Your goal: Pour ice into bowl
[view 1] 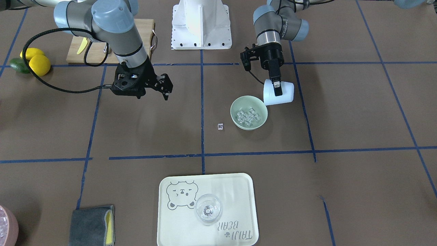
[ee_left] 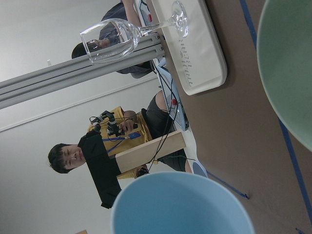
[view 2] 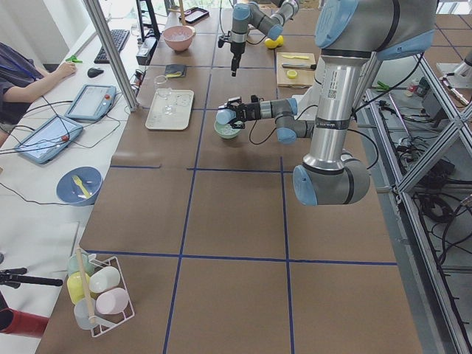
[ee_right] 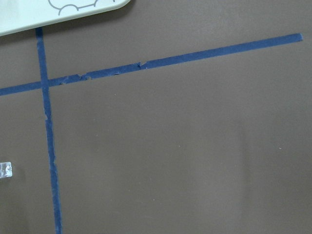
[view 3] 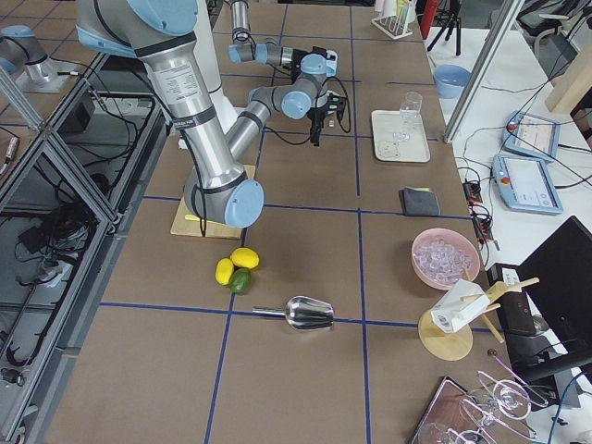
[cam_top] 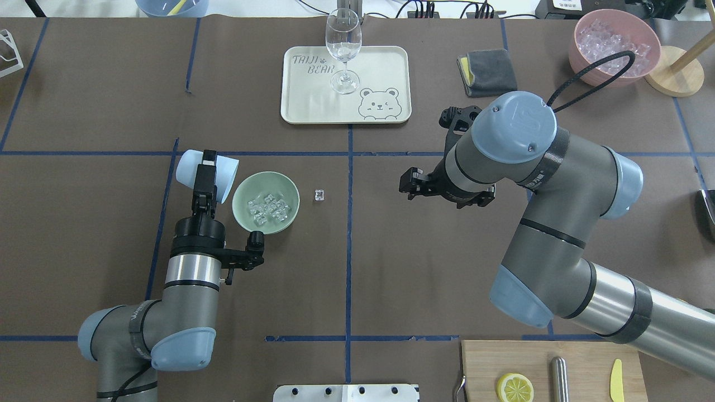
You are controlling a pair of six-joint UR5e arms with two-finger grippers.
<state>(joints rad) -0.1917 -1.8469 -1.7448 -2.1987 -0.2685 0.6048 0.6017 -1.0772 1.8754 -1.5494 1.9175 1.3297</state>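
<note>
- Worktop (cam_top: 111, 100): brown, crossed by blue tape lines; we see everything below standing on it or held over it.
- Right arm (cam_top: 558, 190): it reaches in well apart from the bowl (cam_top: 268, 181), on the side away from the cup. We see its right end effector (cam_top: 410, 183) hanging over bare worktop, jaws apart and holding nothing.
- Left arm (cam_top: 190, 279): it comes in on the robot's side of the bowl. Its left end effector (cam_top: 204, 173) is clamped on the wall of the cup (cam_top: 187, 167).
- Tray (cam_top: 313, 106): cream, with a bear drawing, lying beyond the bowl on the side away from the robot. A clear wine glass (cam_top: 343, 44) stands upright on it.
- Cutting board (cam_top: 503, 363): wooden, far from the bowl near the robot's base, carrying a lemon half (cam_top: 514, 387).
- Pink container (cam_top: 581, 61): far from the bowl, past the right arm; we see clear cubes inside it.
- Bowl: pale mint green, upright on the worktop, with the ice lying in it.
- Cup: pale blue, tipped onto its side above the worktop just beside the bowl's rim, mouth turned toward the bowl. In the left wrist view we see no ice at its rim.
- Ice (cam_top: 268, 207): a pile of small clear cubes on the bowl's floor.
- Stray cube (cam_top: 319, 195): one clear cube on the worktop near the bowl but apart from it, on the side away from the cup.
</note>
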